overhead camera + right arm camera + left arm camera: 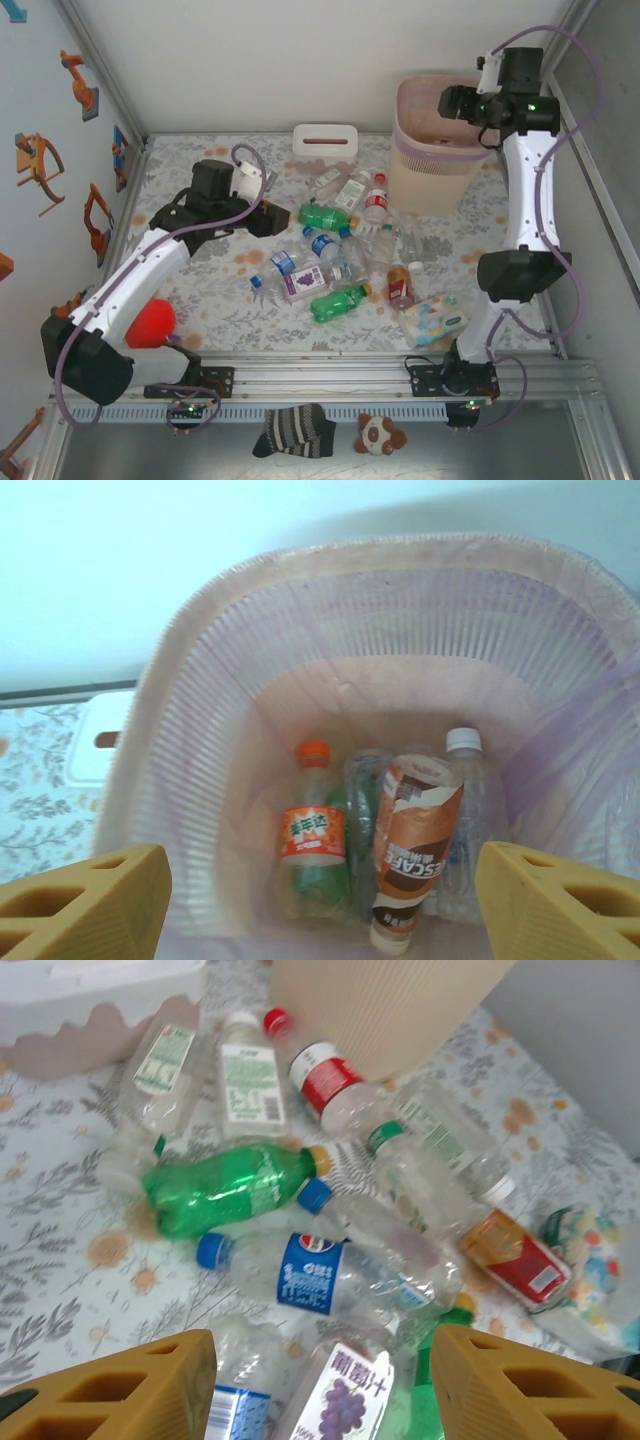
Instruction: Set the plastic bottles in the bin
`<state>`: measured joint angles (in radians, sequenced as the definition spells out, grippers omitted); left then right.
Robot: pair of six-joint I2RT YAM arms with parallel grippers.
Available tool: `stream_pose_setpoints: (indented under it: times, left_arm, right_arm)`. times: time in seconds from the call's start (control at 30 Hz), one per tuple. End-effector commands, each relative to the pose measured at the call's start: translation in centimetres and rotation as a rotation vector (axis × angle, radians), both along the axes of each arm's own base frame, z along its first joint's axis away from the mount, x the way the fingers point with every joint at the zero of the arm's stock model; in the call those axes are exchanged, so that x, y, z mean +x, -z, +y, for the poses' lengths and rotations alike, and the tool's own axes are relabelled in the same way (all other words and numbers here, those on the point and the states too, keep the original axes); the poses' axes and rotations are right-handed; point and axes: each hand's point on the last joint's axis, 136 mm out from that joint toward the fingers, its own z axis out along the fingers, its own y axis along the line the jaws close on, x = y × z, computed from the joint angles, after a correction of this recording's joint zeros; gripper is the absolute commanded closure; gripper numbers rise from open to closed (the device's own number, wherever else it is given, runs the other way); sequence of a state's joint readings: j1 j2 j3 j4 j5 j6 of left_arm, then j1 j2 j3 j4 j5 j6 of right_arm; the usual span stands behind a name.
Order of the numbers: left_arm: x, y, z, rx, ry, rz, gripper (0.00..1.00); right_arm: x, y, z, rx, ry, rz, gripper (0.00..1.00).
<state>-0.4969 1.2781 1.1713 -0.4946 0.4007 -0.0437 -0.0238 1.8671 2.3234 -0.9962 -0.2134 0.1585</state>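
My left gripper hangs part open, empty; the blue-labelled bottle lies just ahead, its length running finger to finger, so I'd turn the wrist first. My right gripper hangs spread and empty above the bin, well apart from the loose bottles.

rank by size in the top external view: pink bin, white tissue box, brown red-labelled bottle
1. pale pink plastic bin
2. low white rectangular tissue box
3. small brown plastic bottle with red label
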Motion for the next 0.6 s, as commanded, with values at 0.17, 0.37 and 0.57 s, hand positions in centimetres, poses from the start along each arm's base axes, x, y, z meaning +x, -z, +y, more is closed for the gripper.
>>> stream_pose_setpoints:
  times: [0.17,0.37,0.57]
  left_arm:
    - [0.1,3.7,2.9,0.231,-0.052,0.076,0.42]
    - [-0.7,7.2,4.1,0.392,-0.036,0.156,0.40]
    - [-1.0,9.9,3.2,0.427,-0.005,0.245,0.39]
  right_arm:
    - [-3.6,-4.0,0.9,0.066,-0.028,-0.089,0.21]
    - [-5.3,-3.9,0.9,0.063,-0.025,-0.093,0.21]
    - [-6.5,-3.0,0.9,0.059,-0.025,-0.074,0.21]
